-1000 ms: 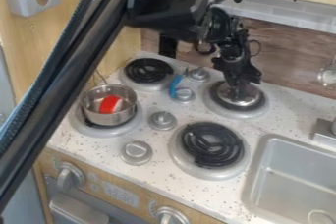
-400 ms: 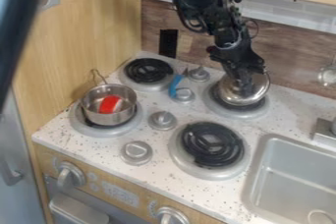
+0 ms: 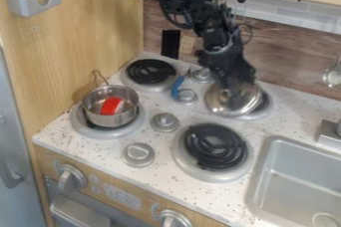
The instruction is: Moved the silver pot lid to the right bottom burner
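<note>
"Camera view: where is the silver pot lid, going by the pincer?"

"Directly under it, tilted and partly over the upper right burner. The pincer looks closed on the lid near the middle of its top, though the exact hold is hidden."

"How should it handle?"

"Stiff and fairly light, I'd judge, but smooth metal, so slippery. Best held at the centre; pinched by the edge, it could swing or skid."

"And the right bottom burner?"

"Below the pincer, toward the camera."

"Now count for me."

"One lid. Four burners, one of them under a single pot, left of the pincer. One red-and-white piece inside that pot. One blue thing, nearer the pincer on the same side. Six knobs: four among the burners, two lower in front, all left of the pincer. One sink, below it and to the right."
</note>
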